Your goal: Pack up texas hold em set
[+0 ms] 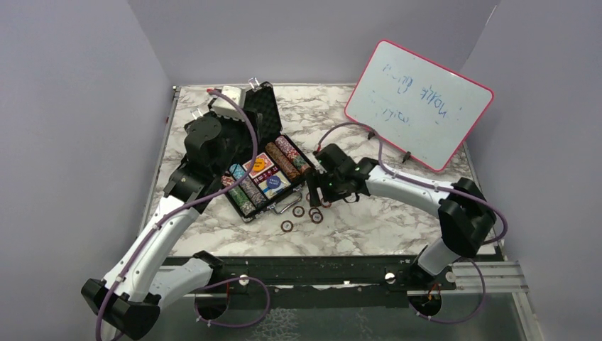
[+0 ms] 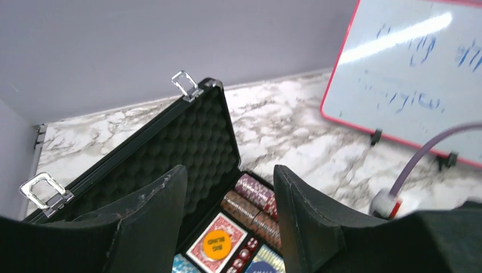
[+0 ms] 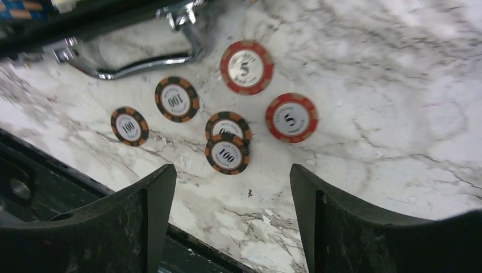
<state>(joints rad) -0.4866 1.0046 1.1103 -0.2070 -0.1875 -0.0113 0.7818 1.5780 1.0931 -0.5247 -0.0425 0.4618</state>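
Observation:
The black briefcase (image 1: 250, 211) lies open on the marble table, its foam-lined lid (image 1: 261, 114) raised at the back. Inside are rows of striped chips (image 1: 282, 158), a red deck with an orange button (image 1: 261, 165), a blue deck (image 1: 274, 183) and red dice (image 2: 244, 257). Several loose chips lie in front of the silver handle (image 3: 142, 62): black-and-orange 100 chips (image 3: 227, 154) and red 5 chips (image 3: 291, 118). My left gripper (image 2: 230, 182) is open and empty above the case's left side. My right gripper (image 3: 232, 169) is open and empty just above the loose chips (image 1: 299, 211).
A pink-framed whiteboard (image 1: 419, 103) stands at the back right, also in the left wrist view (image 2: 409, 74). The table's front edge with its black rail (image 1: 319, 266) runs close to the loose chips. Grey walls enclose the table on three sides.

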